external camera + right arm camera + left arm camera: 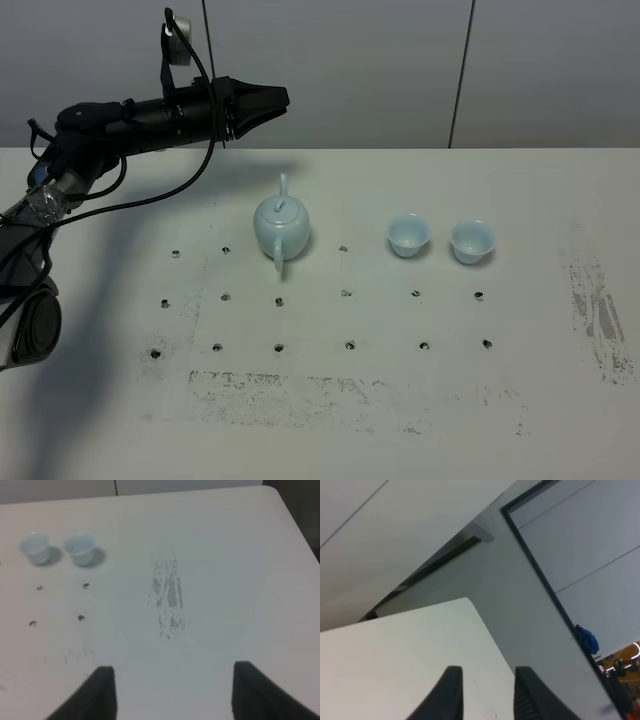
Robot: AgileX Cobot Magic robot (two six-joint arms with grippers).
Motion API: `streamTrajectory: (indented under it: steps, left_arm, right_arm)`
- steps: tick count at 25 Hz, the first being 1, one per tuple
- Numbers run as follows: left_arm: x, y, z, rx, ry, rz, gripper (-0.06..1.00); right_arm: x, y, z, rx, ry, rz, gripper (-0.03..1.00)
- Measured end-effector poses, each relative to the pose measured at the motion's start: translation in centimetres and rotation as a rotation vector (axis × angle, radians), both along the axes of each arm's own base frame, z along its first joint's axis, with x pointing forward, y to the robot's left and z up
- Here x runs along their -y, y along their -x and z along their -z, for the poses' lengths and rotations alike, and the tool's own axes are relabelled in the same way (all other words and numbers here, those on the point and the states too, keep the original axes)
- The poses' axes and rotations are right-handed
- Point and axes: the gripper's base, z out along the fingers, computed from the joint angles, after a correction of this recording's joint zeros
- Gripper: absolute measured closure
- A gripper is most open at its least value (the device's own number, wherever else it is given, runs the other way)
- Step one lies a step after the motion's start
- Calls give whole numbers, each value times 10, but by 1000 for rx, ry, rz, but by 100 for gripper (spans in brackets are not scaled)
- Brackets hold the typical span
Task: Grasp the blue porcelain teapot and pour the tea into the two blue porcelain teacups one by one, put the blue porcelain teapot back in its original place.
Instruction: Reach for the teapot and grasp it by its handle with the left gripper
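Note:
The blue porcelain teapot (281, 228) stands upright on the white table (560, 420), lid on, spout pointing away and handle toward the front. To its right the two blue porcelain teacups (408, 235) (472, 241) stand side by side. My left gripper (275, 100) hangs high above the table's back edge, behind and above the teapot. In the left wrist view its fingers (449, 692) are apart with nothing between them. My right gripper (172, 669) is open and empty over the table's right side. It faces the teacups (35, 547) (80, 548) from well away.
Rows of small dark holes (346, 293) dot the table around the teapot and cups. Scuffed grey patches lie along the front (290, 385) and at the right (600, 320). A grey panelled wall (400, 60) stands behind the table.

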Motion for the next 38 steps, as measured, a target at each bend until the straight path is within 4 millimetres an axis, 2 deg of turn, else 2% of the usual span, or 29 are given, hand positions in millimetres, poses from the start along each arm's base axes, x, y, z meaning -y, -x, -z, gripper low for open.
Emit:
streamTrajectory:
  steps: [5, 12, 30, 35, 38]
  left_arm:
    - [0, 0, 0, 2, -1, -1, 63]
    - [0, 0, 0, 2, -1, -2, 63]
    - [0, 0, 3, 4, -40, 5, 63]
    - [0, 1, 6, 13, -113, 14, 63]
    - [-1, 1, -2, 25, -165, 4, 63]
  right_arm:
    - [0, 4, 11, -42, -1, -1, 51]
    - [-1, 4, 11, -45, -12, -2, 57]
    - [-1, 4, 11, -44, -17, 0, 58]
    - [-1, 4, 11, -44, -17, 0, 58]
    - [-1, 4, 11, -43, -17, 0, 58]
